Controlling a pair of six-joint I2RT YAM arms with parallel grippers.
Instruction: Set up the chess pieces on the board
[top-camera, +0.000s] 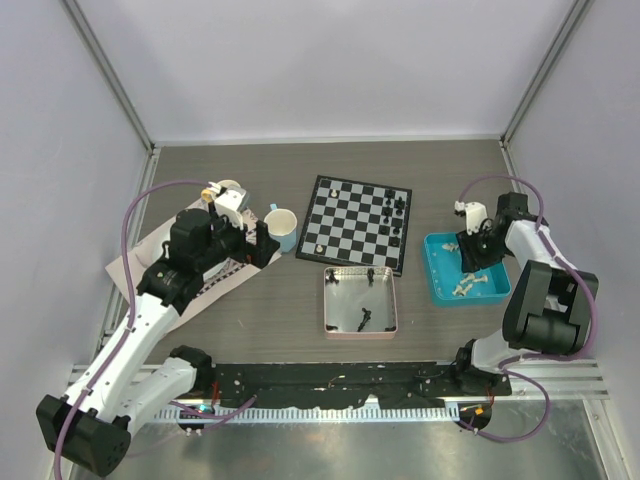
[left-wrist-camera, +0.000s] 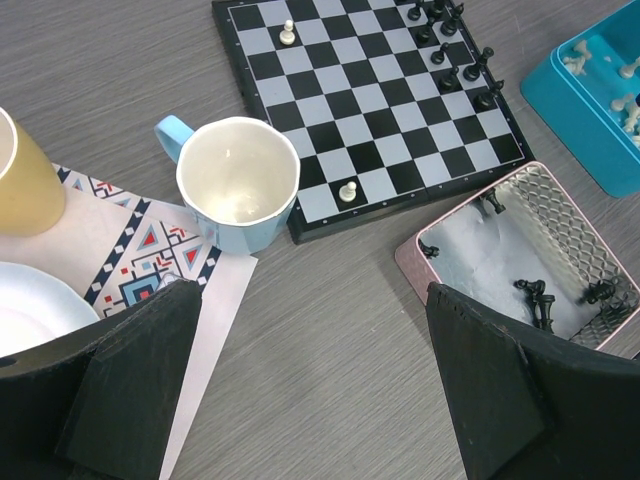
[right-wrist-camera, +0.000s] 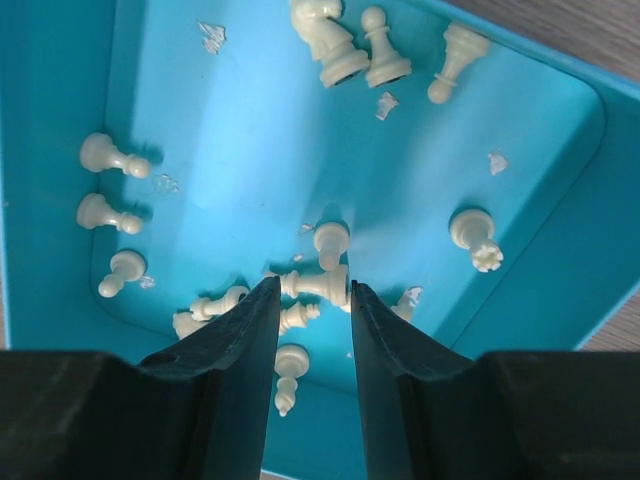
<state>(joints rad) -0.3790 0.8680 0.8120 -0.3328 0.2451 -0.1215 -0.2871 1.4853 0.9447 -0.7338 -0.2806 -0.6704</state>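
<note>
right gripper (right-wrist-camera: 311, 288) down in the blue tray (right-wrist-camera: 200, 150), jaws narrow with a white piece (right-wrist-camera: 322, 284) lying 9-to-3 across the gap; i can't tell if it's pinched. left gripper (left-wrist-camera: 315, 375) is wide apart and farther off. board (top-camera: 355, 222) lies at 9 o'clock of the tray.

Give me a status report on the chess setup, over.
Left gripper wide open, beside the mug. Right gripper: jaws narrow around a lying white piece in the blue tray, grip unconfirmed. Board partly set, nothing blocking it.

Board (top-camera: 345, 225) flat, sparsely set; chess pieces (right-wrist-camera: 472, 230) strewn in blue tray (right-wrist-camera: 240, 130).
</note>
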